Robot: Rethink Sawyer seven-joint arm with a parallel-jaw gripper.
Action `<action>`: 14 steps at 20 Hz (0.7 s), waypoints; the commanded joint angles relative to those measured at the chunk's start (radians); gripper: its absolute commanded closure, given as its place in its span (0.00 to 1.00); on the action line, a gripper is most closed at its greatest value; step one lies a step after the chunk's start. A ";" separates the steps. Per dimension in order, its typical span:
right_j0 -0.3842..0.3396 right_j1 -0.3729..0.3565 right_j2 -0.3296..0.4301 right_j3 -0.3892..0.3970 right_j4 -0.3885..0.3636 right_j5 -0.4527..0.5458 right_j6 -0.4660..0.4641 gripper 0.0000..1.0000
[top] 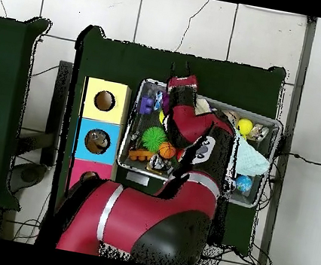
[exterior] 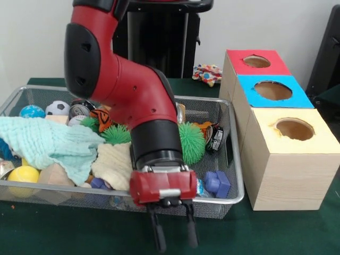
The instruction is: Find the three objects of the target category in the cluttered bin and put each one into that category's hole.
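Note:
The wire mesh bin (exterior: 238, 154) lies on the green table, full of toys and cloths. My gripper (exterior: 173, 234) hangs open and empty just in front of the bin's near rim, fingers pointing away from the bin and slightly down. In the overhead view the gripper (top: 182, 72) sits past the edge of the bin (top: 126, 136). The round hole (exterior: 272, 90) in the blue-topped box is the middle one of three boxes beside the bin; it also shows in the overhead view (top: 98, 141). A small bluish clear piece (exterior: 200, 187) shows beside my wrist; I cannot tell what it is. No whole clear bottle shows.
The bin holds a teal cloth (exterior: 48, 143), a cream cloth (exterior: 114, 164), a green spiky ball (exterior: 191, 139), a yellow ball (exterior: 22, 175), a soccer ball (exterior: 57, 108), a blue block (exterior: 218, 183) and a dark can (exterior: 215, 138). The red-topped (exterior: 256, 61) and yellow-topped (exterior: 295, 129) boxes flank the blue one.

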 commanded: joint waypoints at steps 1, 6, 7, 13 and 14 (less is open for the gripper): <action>-0.023 0.159 0.179 -0.190 -0.036 0.029 0.148 0.00; -0.018 0.171 0.186 -0.221 -0.054 0.014 0.178 0.00; -0.016 0.176 0.189 -0.239 -0.076 0.027 0.201 0.00; -0.022 0.195 0.193 -0.239 0.002 0.015 0.119 0.00; -0.020 0.193 0.190 -0.227 0.017 0.007 0.104 0.00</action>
